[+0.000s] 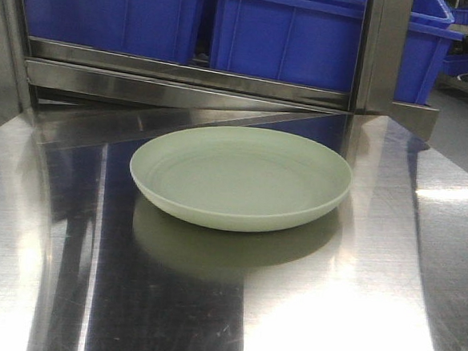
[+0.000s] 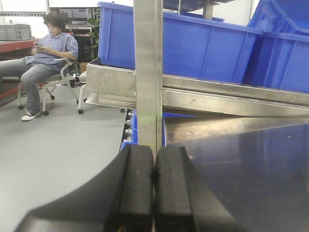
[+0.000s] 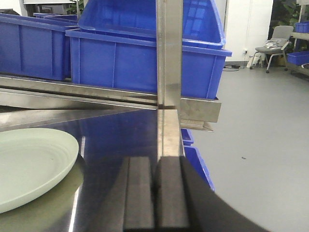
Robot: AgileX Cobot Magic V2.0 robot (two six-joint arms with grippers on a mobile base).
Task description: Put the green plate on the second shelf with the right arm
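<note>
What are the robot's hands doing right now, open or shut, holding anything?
Left gripper: shut, holding nothing.
Right gripper: shut, holding nothing; the green plate lies apart from it on the steel table.

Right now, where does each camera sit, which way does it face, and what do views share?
Front: low over the steel table, facing the green plate and blue bins; no robot part shows.
Left wrist: behind the shut left gripper, facing a steel post, bins, a seated person.
Right wrist: behind the shut right gripper, facing post and bins.
Shared: front and right wrist show the plate.
</note>
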